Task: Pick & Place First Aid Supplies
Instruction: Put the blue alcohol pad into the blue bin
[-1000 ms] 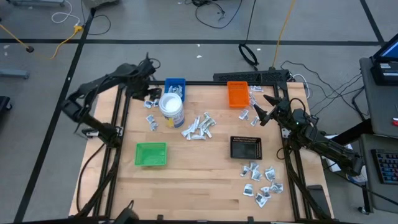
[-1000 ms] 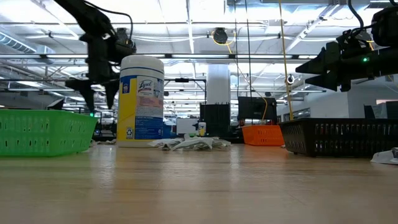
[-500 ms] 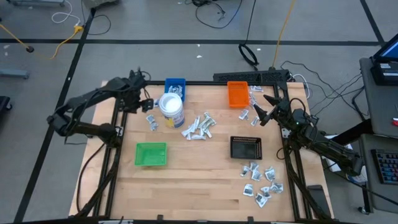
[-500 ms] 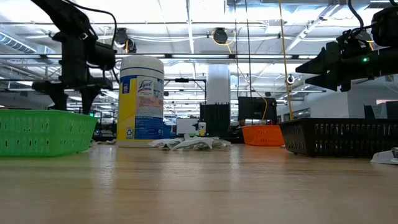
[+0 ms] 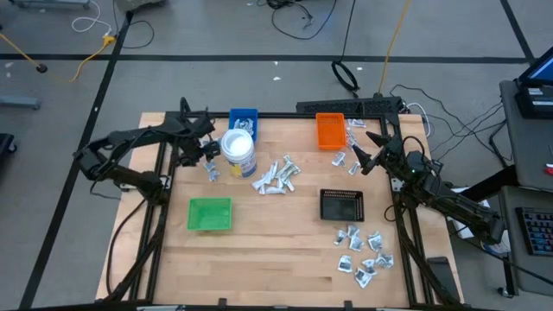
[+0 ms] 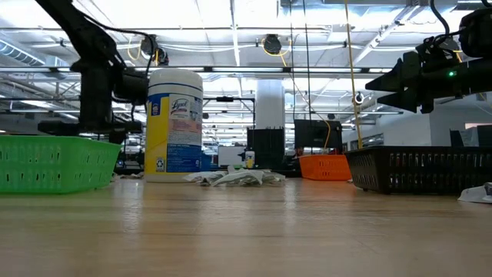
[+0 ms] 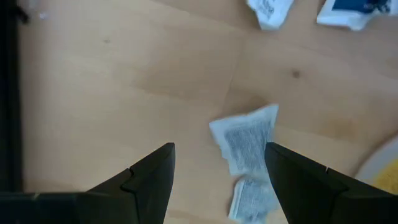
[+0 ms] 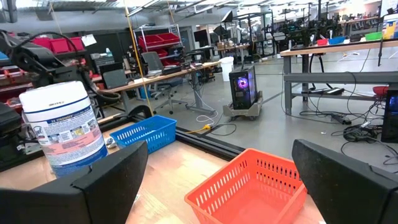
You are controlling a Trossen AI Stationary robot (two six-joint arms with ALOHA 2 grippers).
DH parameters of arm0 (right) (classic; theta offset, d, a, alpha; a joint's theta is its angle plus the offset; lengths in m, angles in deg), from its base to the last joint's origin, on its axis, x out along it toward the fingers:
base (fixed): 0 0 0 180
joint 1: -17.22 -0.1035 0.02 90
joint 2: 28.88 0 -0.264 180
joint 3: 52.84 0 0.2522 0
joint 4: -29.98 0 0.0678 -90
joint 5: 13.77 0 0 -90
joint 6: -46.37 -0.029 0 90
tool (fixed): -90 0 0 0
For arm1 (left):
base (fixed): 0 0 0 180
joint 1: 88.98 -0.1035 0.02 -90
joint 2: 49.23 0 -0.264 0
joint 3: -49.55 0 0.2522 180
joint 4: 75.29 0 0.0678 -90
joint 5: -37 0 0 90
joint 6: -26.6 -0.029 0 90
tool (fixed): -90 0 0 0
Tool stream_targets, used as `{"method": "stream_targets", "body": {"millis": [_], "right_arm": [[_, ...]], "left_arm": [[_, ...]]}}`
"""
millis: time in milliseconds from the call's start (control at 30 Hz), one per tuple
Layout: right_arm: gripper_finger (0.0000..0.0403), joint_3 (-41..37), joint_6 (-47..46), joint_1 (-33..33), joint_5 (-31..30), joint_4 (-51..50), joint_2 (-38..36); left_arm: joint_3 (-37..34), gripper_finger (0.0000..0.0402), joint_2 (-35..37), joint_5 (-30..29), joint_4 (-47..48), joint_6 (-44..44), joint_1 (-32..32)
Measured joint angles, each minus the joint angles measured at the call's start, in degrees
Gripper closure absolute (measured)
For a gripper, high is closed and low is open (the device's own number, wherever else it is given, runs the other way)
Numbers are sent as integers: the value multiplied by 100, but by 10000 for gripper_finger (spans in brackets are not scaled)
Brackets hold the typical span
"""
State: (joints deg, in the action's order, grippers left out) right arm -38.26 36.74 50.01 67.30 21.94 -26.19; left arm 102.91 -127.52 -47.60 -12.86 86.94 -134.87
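Note:
The first aid supplies are small white and silvery packets lying flat on the wooden table in loose groups: beside the tub point(image 5: 210, 169), at the middle point(image 5: 276, 175), near the orange tray point(image 5: 352, 130) and at the near right point(image 5: 363, 255). My left gripper point(image 5: 206, 154) points down, open, just above the packets left of the tub. In the left wrist view one packet point(image 7: 245, 140) lies between and beyond its fingers, and a second point(image 7: 252, 199) lies beside it. My right gripper point(image 5: 367, 151) waits level and open at the right, with nothing in it.
A white tub with a blue label point(image 5: 238, 153) stands right beside the left gripper. There is a blue tray point(image 5: 243, 114) at the far edge, an orange tray point(image 5: 329, 130) far right, a green tray point(image 5: 192, 213) near left and a black tray point(image 5: 342, 205) right of centre.
My left gripper has come down from beside the blue tray toward the table's near edge. It now hangs low over the packets left of the tub. Its wrist has rolled on the way, and its fingers have stayed open.

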Motion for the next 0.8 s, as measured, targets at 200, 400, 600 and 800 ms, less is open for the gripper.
{"method": "stream_targets", "body": {"millis": [200, 400, 600, 800], "right_arm": [[9, 0, 0, 0, 2, 0, -1], [9, 2, 0, 1, 0, 0, -1], [9, 0, 0, -1, 0, 0, 1], [9, 2, 0, 1, 1, 0, 0]], "left_arm": [[-2, 147, -409, -93, -268, 248, 174], [4, 147, -574, -98, -270, 305, 257], [4, 195, -576, -67, -227, 278, 258], [2, 322, -584, 48, -222, 36, 258]]}}
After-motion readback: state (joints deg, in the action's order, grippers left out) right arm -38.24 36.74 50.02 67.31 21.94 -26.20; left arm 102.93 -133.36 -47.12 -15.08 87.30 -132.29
